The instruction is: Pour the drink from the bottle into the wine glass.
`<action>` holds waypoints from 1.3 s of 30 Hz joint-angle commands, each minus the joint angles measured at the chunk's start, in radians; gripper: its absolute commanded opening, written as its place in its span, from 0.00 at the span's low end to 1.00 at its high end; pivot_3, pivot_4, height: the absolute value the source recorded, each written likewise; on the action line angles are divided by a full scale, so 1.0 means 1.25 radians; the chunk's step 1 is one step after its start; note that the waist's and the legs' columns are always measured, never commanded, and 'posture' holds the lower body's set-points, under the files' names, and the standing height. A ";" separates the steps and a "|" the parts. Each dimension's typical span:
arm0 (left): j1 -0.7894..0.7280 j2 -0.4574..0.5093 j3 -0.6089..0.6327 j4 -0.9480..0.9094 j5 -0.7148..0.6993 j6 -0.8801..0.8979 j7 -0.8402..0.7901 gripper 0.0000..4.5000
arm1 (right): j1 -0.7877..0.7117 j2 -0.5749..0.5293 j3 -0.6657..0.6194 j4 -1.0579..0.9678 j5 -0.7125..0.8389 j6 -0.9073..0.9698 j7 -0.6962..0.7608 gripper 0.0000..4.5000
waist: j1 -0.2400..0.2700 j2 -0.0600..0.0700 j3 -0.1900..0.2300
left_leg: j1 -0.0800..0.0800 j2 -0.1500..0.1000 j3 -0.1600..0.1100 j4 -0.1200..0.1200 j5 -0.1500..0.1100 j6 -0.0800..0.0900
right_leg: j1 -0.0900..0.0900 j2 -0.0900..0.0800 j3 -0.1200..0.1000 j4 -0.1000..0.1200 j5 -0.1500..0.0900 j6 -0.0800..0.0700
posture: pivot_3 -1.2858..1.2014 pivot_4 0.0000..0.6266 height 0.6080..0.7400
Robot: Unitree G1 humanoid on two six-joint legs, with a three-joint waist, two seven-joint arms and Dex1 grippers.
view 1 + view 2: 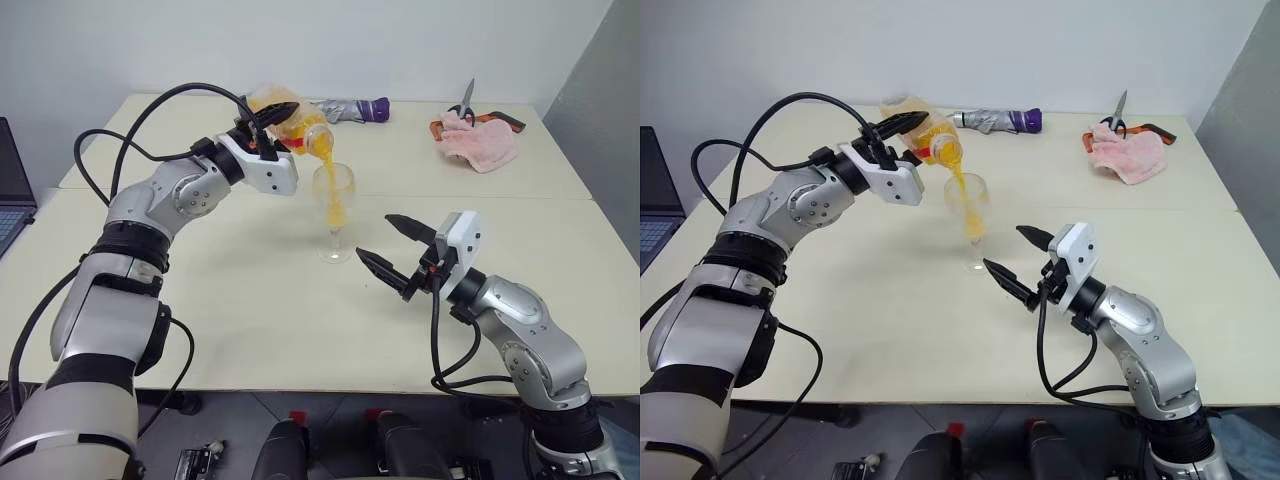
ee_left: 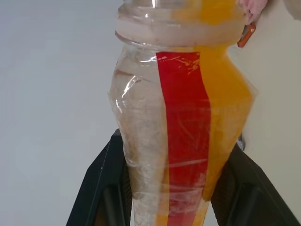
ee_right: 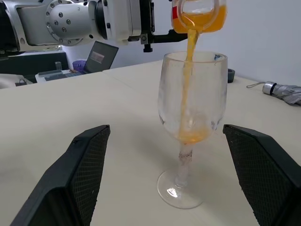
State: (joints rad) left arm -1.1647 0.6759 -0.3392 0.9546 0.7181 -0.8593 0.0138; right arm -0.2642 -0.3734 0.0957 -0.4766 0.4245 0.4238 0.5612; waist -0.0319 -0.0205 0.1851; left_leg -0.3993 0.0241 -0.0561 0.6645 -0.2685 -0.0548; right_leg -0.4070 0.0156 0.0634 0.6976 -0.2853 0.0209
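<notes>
Orange-yellow drink (image 3: 190, 40) is streaming in a thin line out of the bottle (image 1: 293, 120) and into the wine glass (image 1: 336, 205). The left hand (image 1: 268, 130) is gripping the bottle, its two black fingers (image 2: 101, 188) clamped on either side of the clear body beside the red label strip. It is holding the bottle tilted, mouth down and to the right, just above the glass's rim. Much of the drink is sitting in the lower side of the tilted bottle.

Standing upright on the pale surface (image 1: 250, 320), near its middle, the wine glass is catching the stream; a shallow pool of drink is gathering at the bottom of its bowl, and the rest of the bowl is clear.

Just to the near right of the glass, the right hand (image 1: 390, 245) is hovering with its fingers spread wide, holding nothing and touching nothing, the glass's foot lying apart from both fingertips.

At the far side of the surface a folded umbrella (image 1: 350, 109) is lying, and to the far right a pink cloth (image 1: 478, 141) with scissors (image 1: 465, 103) beside it.
</notes>
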 commanded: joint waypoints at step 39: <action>-0.056 0.031 0.001 -0.032 0.020 0.018 0.071 0.38 | -0.005 0.008 -0.002 -0.044 0.023 -0.005 -0.009 0.92 | 0.000 0.000 0.000 | 0.000 0.000 0.000 0.000 0.000 0.000 | 0.000 0.000 0.000 0.000 0.000 0.000 | 0.52 0.24 1.00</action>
State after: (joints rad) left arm -1.1853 0.6969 -0.3491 0.9397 0.7479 -0.8368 0.0773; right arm -0.2624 -0.3696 0.0987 -0.4848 0.4438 0.4238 0.5516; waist -0.0320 -0.0205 0.1851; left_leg -0.3992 0.0241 -0.0560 0.6648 -0.2685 -0.0549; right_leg -0.4070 0.0154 0.0635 0.6981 -0.2853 0.0208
